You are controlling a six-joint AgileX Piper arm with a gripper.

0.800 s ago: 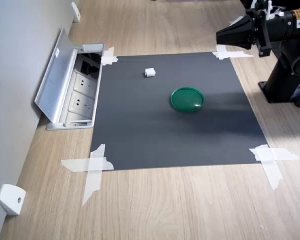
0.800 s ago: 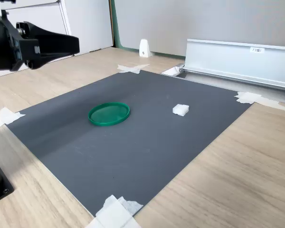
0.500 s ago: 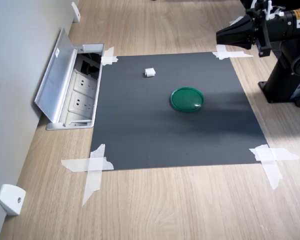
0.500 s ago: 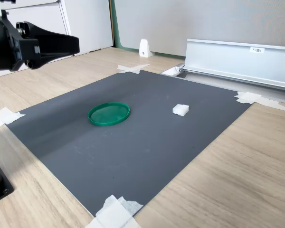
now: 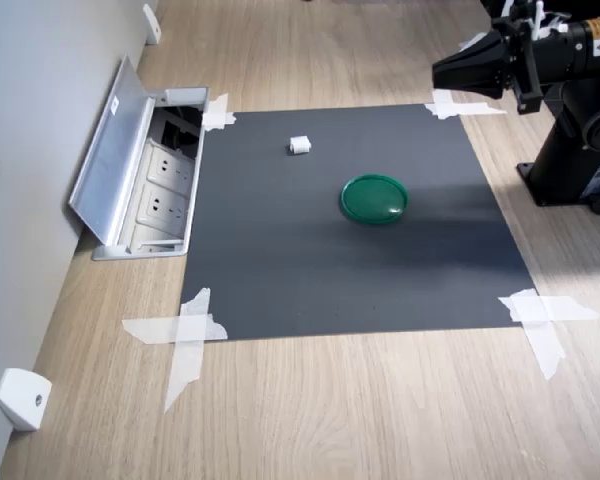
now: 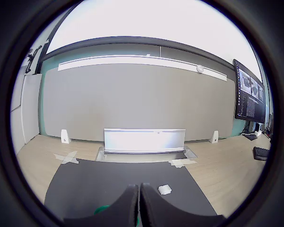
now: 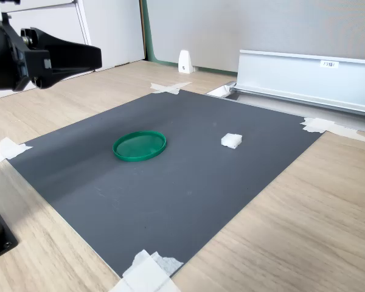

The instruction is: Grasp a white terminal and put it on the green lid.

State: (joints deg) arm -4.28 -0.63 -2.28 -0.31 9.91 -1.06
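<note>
The gripper hangs high at the mat's edge, jaws together and empty; the white terminal lies apart from the green lid, unobstructed.

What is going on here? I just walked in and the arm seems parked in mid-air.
A black robot arm's gripper hangs shut above the edge of a dark grey mat taped to a wooden table, holding nothing. On the mat lie a tiny white plastic terminal block and, apart from it, a flat round dark-green plastic lid, which is bare. Neither is being touched, so the pick-up has not started.
</note>
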